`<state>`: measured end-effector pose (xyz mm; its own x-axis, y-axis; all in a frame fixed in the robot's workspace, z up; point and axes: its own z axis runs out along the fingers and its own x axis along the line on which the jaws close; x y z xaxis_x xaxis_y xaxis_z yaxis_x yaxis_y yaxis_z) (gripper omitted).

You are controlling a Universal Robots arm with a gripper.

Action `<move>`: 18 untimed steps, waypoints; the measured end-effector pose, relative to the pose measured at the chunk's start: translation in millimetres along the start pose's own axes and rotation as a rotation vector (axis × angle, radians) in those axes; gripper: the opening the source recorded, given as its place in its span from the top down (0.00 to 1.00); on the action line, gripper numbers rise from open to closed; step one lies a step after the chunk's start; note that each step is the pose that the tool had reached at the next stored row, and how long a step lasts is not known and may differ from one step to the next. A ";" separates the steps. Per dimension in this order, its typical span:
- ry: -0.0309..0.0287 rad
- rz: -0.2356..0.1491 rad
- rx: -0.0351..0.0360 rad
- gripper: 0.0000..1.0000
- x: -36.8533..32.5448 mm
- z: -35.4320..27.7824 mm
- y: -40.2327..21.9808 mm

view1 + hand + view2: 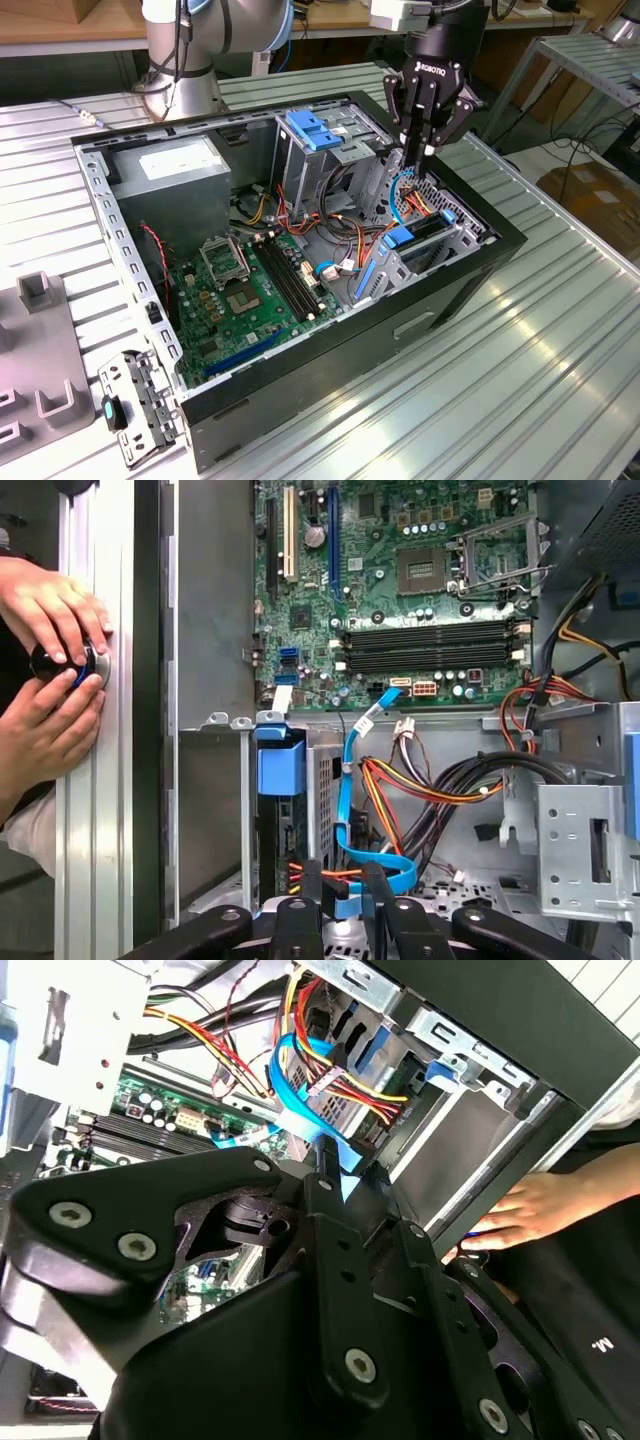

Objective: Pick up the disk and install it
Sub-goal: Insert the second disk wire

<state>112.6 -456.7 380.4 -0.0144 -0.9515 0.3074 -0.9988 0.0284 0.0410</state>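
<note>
The gripper [422, 155] hangs inside the computer case [330, 345], its fingers only a narrow gap apart and holding nothing. They could snag the blue data cable [345, 810] close to them. The disk [428, 228] stands on edge in the drive cage [440, 255], just below the gripper, at the exterior view's right.

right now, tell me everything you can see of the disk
The disk sits in the grey drive cage at the exterior view's right end of the open computer case: a dark flat body seen edge-on, blue plastic rails at its ends. Its label is hidden. The gripper hangs above it, not touching.
</note>
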 end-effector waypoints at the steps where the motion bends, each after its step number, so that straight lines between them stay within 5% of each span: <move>1: 0.0061 0.000 0.0000 0.70 -0.4 1.3 0.0; 6: 0.0366 0.002 0.0005 0.70 -2.0 6.2 -0.3; 9: 0.0660 0.003 0.0009 0.71 -3.4 8.7 -0.4; 10: 0.0707 0.004 0.0010 0.78 -3.6 9.1 -0.4; 13: 0.0755 0.004 0.0011 0.84 -4.0 9.9 -0.5; 18: 0.0721 0.004 0.0010 0.84 -3.7 12.0 -0.5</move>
<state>112.6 -456.8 367.8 -0.0146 -0.9268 0.3752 -0.9988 0.0314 0.0388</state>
